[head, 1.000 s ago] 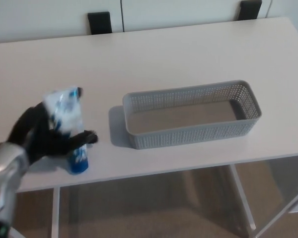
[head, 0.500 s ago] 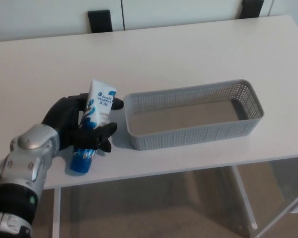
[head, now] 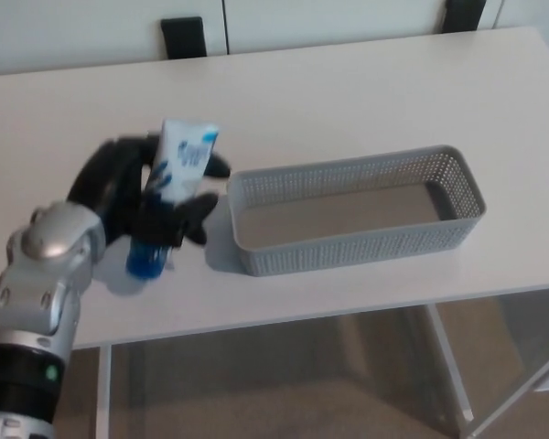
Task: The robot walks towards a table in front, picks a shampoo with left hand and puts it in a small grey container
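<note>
Head view. The shampoo (head: 181, 165), a white tube with blue print and a blue cap, is held just to the left of the small grey container (head: 352, 249), outside it and level with its left end wall. The tube is tilted: its flat crimped end is uppermost and leans toward the container, and its cap end points down and away. The cap hangs clear of the surface (head: 348, 91).

As a handling judgement, the tube is probably light, with soft walls that give under pressure and a smooth, somewhat slippery skin. The stiffer cap and shoulder are likely the firmest hold. A moderate squeeze across the mid-body should also serve, while a hard pinch near the crimp could let the tube slide out.

The left hand (head: 119, 187) is closed around the tube's middle and lower body. Black fingers (head: 194, 212) wrap round on the side facing the container, and another digit shows behind the tube. The silver forearm (head: 50, 265) rises from the lower left, further from the container than the hand, with the wrist angled toward the container. The container is empty and its long axis runs away to the right of the tube. The right hand is not in view.
</note>
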{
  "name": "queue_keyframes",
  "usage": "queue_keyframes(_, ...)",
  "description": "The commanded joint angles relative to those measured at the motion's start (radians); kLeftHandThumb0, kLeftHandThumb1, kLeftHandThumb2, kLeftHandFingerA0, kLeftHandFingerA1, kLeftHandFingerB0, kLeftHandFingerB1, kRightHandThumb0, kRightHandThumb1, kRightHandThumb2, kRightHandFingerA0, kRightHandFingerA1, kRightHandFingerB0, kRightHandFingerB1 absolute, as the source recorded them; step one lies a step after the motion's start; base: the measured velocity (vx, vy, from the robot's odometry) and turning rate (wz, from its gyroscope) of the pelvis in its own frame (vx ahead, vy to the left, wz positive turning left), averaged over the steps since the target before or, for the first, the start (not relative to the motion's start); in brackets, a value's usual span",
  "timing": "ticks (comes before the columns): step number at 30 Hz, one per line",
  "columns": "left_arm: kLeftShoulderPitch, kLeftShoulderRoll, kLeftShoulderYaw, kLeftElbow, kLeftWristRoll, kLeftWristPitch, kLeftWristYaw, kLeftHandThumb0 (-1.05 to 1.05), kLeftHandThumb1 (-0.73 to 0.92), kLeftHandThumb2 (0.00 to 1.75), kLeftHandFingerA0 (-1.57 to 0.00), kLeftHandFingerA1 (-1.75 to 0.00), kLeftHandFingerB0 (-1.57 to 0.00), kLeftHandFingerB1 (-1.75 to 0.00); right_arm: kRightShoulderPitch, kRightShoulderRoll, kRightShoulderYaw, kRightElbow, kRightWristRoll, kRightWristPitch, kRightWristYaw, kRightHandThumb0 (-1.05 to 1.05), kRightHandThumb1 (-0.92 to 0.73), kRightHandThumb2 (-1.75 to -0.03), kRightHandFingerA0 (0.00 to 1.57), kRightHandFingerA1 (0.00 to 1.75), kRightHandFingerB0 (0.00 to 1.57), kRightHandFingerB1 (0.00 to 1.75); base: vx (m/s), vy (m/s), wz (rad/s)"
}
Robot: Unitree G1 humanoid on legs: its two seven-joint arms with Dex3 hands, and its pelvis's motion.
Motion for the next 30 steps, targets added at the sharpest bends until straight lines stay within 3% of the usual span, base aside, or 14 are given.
queue_keyframes(1,0.007,0.013,-0.068,-0.329,0.143,0.051,0.109,-0.30,0.52,1.08,-1.33,-1.22,-1.04,-1.04,-0.002,-0.016,-0.002,0.016,0.006,0.022,-0.001,-0.30,-0.67,-0.59,0.76,0.48,0.57,0.41,0.00,0.000,0.00)
queue_keyframes(2,-0.014,0.012,-0.122,-0.425,0.209,0.053,0.118,-0.19,0.56,1.07,-1.25,-1.22,-0.92,-0.98,-0.002,-0.018,0.002,0.014,0.002,0.028,0.000,-0.30,-0.67,-0.59,0.76,0.47,0.57,0.41,0.00,0.000,0.00)
queue_keyframes(4,-0.050,0.004,-0.175,-0.492,0.254,0.081,0.118,-0.15,0.78,0.65,-0.97,-1.43,-0.81,-1.06,-0.001,-0.020,0.005,0.012,-0.002,0.027,0.000,-0.31,-0.67,-0.59,0.74,0.47,0.57,0.41,0.00,0.000,0.00)
queue_keyframes(6,-0.089,0.002,-0.236,-0.517,0.314,0.094,0.119,-0.17,0.79,0.63,-0.89,-1.43,-0.79,-1.04,0.002,-0.022,0.006,0.009,-0.003,0.025,0.001,-0.31,-0.67,-0.59,0.75,0.47,0.57,0.41,0.00,0.000,0.00)
queue_keyframes(7,-0.131,-0.025,-0.302,-0.514,0.348,0.101,0.112,-0.10,0.77,0.63,-0.93,-1.15,-0.82,-0.96,0.006,-0.021,0.010,0.008,-0.007,0.021,-0.002,-0.30,-0.67,-0.60,0.77,0.48,0.58,0.42,0.00,0.000,0.00)
queue_keyframes(11,-0.198,-0.063,-0.417,-0.487,0.422,0.143,0.116,-0.14,0.75,0.64,-0.88,-1.31,-0.79,-0.97,0.008,-0.017,0.005,0.011,-0.001,0.016,0.004,-0.29,-0.66,-0.59,0.78,0.48,0.58,0.42,0.00,0.000,0.00)
queue_keyframes(12,-0.236,-0.097,-0.486,-0.441,0.469,0.168,0.121,-0.24,0.78,0.64,-0.81,-1.55,-0.74,-1.15,0.009,-0.017,0.010,0.011,-0.005,0.016,0.006,-0.29,-0.67,-0.59,0.77,0.48,0.58,0.42,0.00,0.000,0.00)
queue_keyframes(13,-0.256,-0.105,-0.521,-0.420,0.490,0.177,0.114,-0.26,0.78,0.63,-0.77,-1.63,-0.76,-1.07,0.011,-0.018,0.010,0.011,-0.005,0.017,0.008,-0.29,-0.67,-0.59,0.77,0.48,0.58,0.42,0.00,0.000,0.00)
queue_keyframes(15,-0.288,-0.121,-0.574,-0.376,0.526,0.183,0.114,-0.28,0.77,0.65,-0.77,-1.67,-0.70,-1.23,0.009,-0.019,0.009,0.011,-0.003,0.027,0.008,-0.30,-0.66,-0.59,0.77,0.47,0.58,0.41,0.00,0.000,0.00)
queue_keyframes(19,-0.366,-0.206,-0.676,-0.163,0.583,0.141,0.178,-0.25,0.79,0.66,-0.79,-1.65,-0.71,-1.22,0.014,-0.025,0.021,-0.004,-0.012,0.005,0.005,-0.28,-0.66,-0.59,0.77,0.48,0.58,0.42,0.00,0.000,0.00)
queue_keyframes(25,-0.390,-0.279,-0.716,0.058,0.583,0.063,0.270,-0.19,0.73,0.63,-0.80,-1.65,-0.80,-0.93,0.000,-0.014,0.036,0.010,-0.021,0.016,-0.004,-0.30,-0.68,-0.59,0.74,0.46,0.58,0.41,0.00,0.000,0.00)
queue_keyframes(28,-0.405,-0.282,-0.722,0.119,0.583,0.057,0.261,-0.23,0.74,0.63,-0.79,-1.67,-0.71,-0.99,-0.004,-0.009,0.039,0.014,-0.021,0.015,-0.011,-0.29,-0.68,-0.59,0.76,0.47,0.58,0.41,0.00,0.000,0.00)
queue_keyframes(29,-0.407,-0.282,-0.728,0.150,0.590,0.053,0.269,-0.21,0.69,0.67,-0.78,-1.69,-0.59,-1.44,-0.003,-0.009,0.039,0.016,-0.020,0.014,-0.009,-0.29,-0.67,-0.59,0.74,0.47,0.58,0.41,0.00,0.000,0.00)
queue_keyframes(30,-0.411,-0.284,-0.732,0.177,0.598,0.056,0.275,-0.21,0.70,0.67,-0.94,-1.72,-0.59,-1.44,-0.003,-0.008,0.041,0.017,-0.020,0.015,-0.009,-0.29,-0.68,-0.59,0.74,0.47,0.58,0.41,0.00,0.000,0.00)
